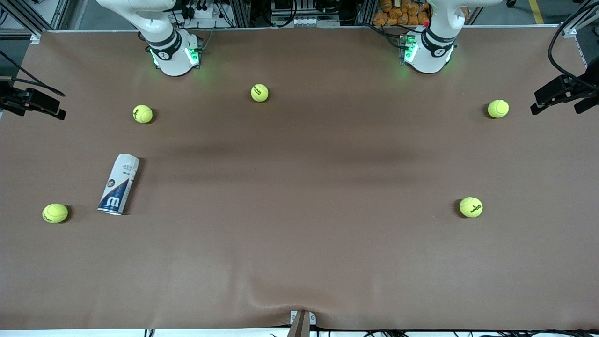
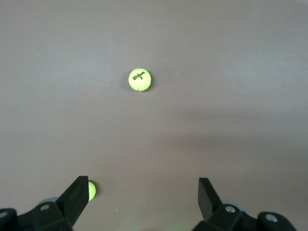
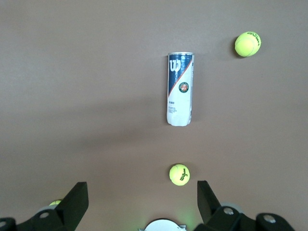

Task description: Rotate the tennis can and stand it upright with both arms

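Note:
The tennis can (image 1: 119,184) lies on its side on the brown table, toward the right arm's end, with its silver-rimmed navy end nearer the front camera. It also shows in the right wrist view (image 3: 180,89). My right gripper (image 3: 143,197) is open and empty, high over the table and well apart from the can. My left gripper (image 2: 143,197) is open and empty, high over the left arm's end of the table. Both hands show in the front view; the right arm's base (image 1: 174,55) and the left arm's base (image 1: 428,52) do too.
Several tennis balls lie scattered: one (image 1: 55,213) beside the can's rim end, one (image 1: 142,113) between the can and the right arm's base, one (image 1: 259,92) mid-table near the bases, two (image 1: 498,108) (image 1: 471,207) at the left arm's end. My black grippers (image 1: 564,91) overhang the table ends.

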Tool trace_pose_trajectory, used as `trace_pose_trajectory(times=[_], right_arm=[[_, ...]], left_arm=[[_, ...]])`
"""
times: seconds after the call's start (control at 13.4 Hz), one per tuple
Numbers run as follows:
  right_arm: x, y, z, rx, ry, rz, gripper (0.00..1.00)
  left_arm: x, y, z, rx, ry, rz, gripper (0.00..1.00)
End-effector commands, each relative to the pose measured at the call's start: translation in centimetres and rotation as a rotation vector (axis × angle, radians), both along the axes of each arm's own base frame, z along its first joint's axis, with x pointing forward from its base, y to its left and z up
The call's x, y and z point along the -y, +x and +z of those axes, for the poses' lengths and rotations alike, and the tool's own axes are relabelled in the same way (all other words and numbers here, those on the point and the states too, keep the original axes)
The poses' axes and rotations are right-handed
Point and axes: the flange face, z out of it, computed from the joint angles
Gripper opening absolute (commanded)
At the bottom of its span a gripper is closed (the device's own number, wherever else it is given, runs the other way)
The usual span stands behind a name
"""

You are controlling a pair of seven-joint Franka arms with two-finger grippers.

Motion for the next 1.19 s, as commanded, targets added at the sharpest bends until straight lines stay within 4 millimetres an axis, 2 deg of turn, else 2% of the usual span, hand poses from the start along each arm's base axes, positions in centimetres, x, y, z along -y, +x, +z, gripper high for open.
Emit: trace_pose_trajectory(times=[0.0, 1.12], right_arm=[[0.68, -0.64, 0.44, -0.008, 0.0, -0.018, 1.0], [1.25, -0.8, 0.33, -0.021, 0.006, -0.042, 1.0]], left_arm=[[0.14, 0.04, 0.04, -0.011, -0.015, -0.012, 1.0], [-0.45, 0.17, -0.26, -0.017, -0.058, 0.008, 1.0]])
